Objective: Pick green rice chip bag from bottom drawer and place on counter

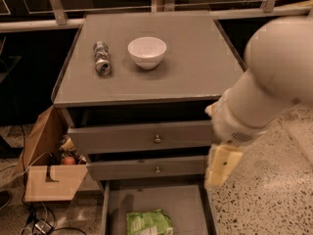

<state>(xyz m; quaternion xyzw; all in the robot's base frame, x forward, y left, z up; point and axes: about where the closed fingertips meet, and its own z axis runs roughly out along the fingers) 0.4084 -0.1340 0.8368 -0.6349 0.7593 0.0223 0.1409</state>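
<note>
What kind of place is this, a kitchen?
Likely a lab or office test corner, not a kitchen: a grey drawer cabinet on speckled floor, a cardboard box and loose cables beside it. The gripper hangs at the cabinet's right, by the open bottom drawer.

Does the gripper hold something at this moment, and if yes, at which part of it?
Nothing is held. The gripper hangs above and right of the green rice chip bag, apart from it; the bag lies in the bottom drawer.
</note>
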